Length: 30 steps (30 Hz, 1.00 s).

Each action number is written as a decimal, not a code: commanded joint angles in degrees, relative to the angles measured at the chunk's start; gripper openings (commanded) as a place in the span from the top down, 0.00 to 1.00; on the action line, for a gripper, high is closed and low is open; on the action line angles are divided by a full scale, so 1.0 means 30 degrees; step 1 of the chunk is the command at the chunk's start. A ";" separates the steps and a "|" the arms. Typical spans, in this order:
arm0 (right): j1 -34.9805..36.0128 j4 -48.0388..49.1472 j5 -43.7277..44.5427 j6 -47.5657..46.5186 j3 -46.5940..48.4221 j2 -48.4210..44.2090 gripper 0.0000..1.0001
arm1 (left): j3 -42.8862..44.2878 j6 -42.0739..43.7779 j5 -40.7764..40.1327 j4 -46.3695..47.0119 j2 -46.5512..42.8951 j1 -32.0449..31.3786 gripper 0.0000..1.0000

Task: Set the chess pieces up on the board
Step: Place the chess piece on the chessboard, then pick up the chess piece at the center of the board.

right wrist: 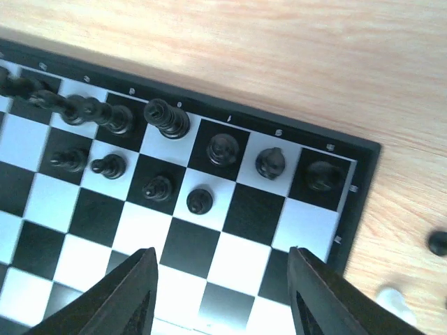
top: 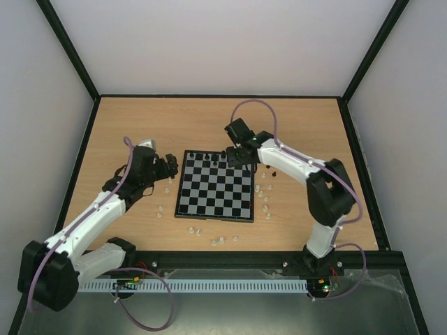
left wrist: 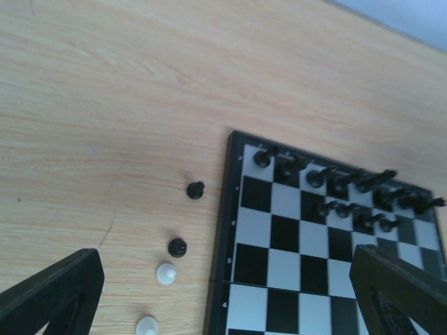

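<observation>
Chess pieces [right wrist: 223, 148], black: one row stands along the far edge of the board [top: 209, 199], and four smaller men [right wrist: 158, 187] stand in the middle stretch of the second row. All of these are upright.

Loose black men [left wrist: 195, 189]: two lie on the desk [top: 209, 118] just off the board's left edge, near its far corner. A few more lie off the right edge [top: 274, 172].

Whitish men [left wrist: 166, 273]: none on the squares. They are scattered on the desk off the board's left edge, off its right edge [top: 266, 199] and along its near edge [top: 218, 241], each apart from the frame.

Board: chequered with a thin black frame, lying flat about mid-desk between the two arms.

Left gripper [left wrist: 225, 279]: hangs over the desk beside the board's far left corner. Its fingers [left wrist: 56, 293] are spread wide and released, with only wood, loose men and the board's edge between them.

Right gripper [right wrist: 220, 279]: hangs over the board's far right corner, above the black rows. Its fingers [right wrist: 133, 296] are parted and grasp nothing; bare squares show between them.
</observation>
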 commanded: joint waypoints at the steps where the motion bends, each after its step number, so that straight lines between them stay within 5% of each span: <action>1: 0.0143 -0.0613 0.0746 0.0216 -0.1603 -0.2805 0.47 | 0.0981 0.0099 -0.0619 0.0267 0.2204 0.0020 0.00; 8: 0.0112 0.0109 0.0717 0.0299 -0.4280 -0.5449 0.45 | 0.3606 0.0799 -0.1210 -0.0555 0.7073 0.0200 0.04; 19: 0.0077 0.0812 0.0034 -0.0177 -0.5377 -0.6539 0.44 | 0.5590 0.1840 0.1041 -0.0743 1.1111 0.1631 0.46; 30: 0.0055 0.1205 -0.0217 -0.0243 -0.5765 -0.6384 0.44 | 0.6466 0.2236 0.1585 -0.0735 1.3430 0.1427 0.54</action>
